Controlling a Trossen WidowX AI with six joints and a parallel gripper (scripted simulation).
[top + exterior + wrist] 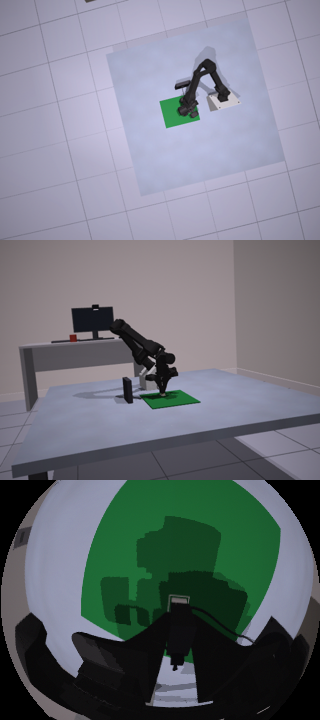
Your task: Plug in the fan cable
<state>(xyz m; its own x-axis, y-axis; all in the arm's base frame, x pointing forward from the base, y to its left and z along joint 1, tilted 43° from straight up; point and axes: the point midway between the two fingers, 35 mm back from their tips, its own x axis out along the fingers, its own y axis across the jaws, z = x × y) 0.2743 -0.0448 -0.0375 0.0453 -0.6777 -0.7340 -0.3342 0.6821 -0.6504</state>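
Note:
The green board (169,117) (178,401) (200,505) lies flat on the table. The fan (182,84) (127,390), a dark upright slab, stands beside it. Its thin black cable (220,620) runs to the fingertips from the right in the wrist view. My gripper (162,392) (179,617) points down low over the board, shut on the dark plug (181,607). The small pale four-pin header (179,600) (162,394) shows right at the fingertips. The plug is mostly hidden by the dark fingers; how deep it sits in the header cannot be told.
The arm's pale base block (228,100) (146,383) stands near the board. The fan is close to the board's edge, with the cable between them. A desk (82,353) with a monitor (93,320) and a red cup (73,338) stands behind the table.

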